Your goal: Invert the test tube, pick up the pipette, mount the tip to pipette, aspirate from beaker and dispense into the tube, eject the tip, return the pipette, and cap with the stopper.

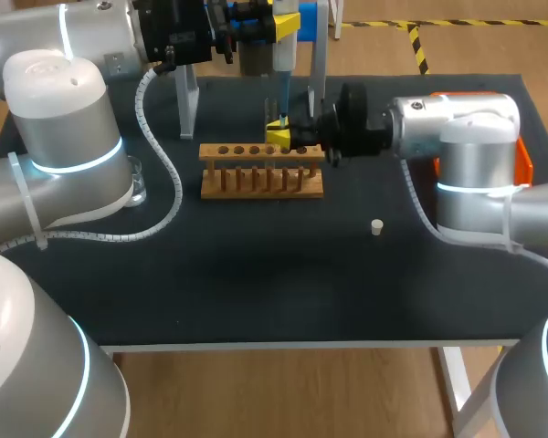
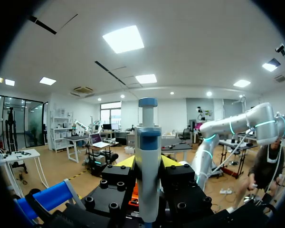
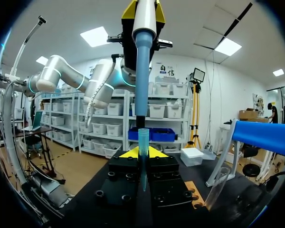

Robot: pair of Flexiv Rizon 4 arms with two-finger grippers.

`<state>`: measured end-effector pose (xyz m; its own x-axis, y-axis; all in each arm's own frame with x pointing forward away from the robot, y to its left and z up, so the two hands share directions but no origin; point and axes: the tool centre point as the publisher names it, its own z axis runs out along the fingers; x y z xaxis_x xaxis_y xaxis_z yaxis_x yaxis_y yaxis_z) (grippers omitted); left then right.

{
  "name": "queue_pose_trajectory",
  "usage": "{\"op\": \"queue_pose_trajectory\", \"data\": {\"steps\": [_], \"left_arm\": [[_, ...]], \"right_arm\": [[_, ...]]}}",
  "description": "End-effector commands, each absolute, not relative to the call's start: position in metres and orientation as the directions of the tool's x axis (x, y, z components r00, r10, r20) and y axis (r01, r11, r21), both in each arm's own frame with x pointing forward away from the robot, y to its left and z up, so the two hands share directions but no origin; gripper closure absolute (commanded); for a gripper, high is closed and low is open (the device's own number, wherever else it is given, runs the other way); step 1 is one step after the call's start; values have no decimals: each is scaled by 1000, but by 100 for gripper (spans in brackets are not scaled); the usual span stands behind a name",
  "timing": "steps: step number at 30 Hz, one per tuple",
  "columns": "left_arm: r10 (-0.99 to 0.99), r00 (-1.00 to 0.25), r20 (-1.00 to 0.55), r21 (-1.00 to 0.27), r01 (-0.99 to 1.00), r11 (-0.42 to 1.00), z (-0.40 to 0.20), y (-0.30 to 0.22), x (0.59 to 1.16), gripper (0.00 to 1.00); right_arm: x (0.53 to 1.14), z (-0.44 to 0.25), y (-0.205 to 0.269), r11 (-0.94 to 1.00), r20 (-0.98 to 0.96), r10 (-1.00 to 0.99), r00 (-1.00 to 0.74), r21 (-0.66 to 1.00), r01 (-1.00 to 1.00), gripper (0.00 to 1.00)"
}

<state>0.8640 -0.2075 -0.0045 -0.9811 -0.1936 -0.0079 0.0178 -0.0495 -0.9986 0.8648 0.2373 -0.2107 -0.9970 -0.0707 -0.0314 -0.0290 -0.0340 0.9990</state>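
My left gripper (image 1: pixel 288 26) is shut on the blue-and-white pipette (image 1: pixel 284 64) and holds it upright above the far side of the wooden rack (image 1: pixel 262 171). In the left wrist view the pipette (image 2: pixel 147 156) stands between the fingers of the left gripper (image 2: pixel 148 161). Right under the pipette's nozzle, my right gripper (image 1: pixel 279 137) is shut on a blue pipette tip (image 1: pixel 283 117). The tip (image 3: pixel 143 137) stands upright in the right gripper (image 3: pixel 142 153), touching the pipette's nozzle. A white stopper (image 1: pixel 376 226) lies on the mat to the right. A clear test tube stands in the rack.
A glass beaker (image 1: pixel 135 178) stands at the left, partly behind my left arm. The pipette stand (image 1: pixel 187 100) with its blue bar (image 3: pixel 263 135) rises behind the rack. An orange box (image 1: pixel 526 162) sits at the right edge, behind my right arm.
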Motion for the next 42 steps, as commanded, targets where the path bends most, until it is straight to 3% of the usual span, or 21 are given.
{"op": "queue_pose_trajectory", "data": {"steps": [1,42], "left_arm": [[-195,-981,-8,-998,19,-52,-5,-208,864,100],[-195,-981,-8,-998,19,-52,-5,-208,864,100]], "right_arm": [[864,-209,237,-31,-32,-71,-997,999,-30,100],[862,-204,229,-37,-49,-71,-996,998,-47,100]]}}
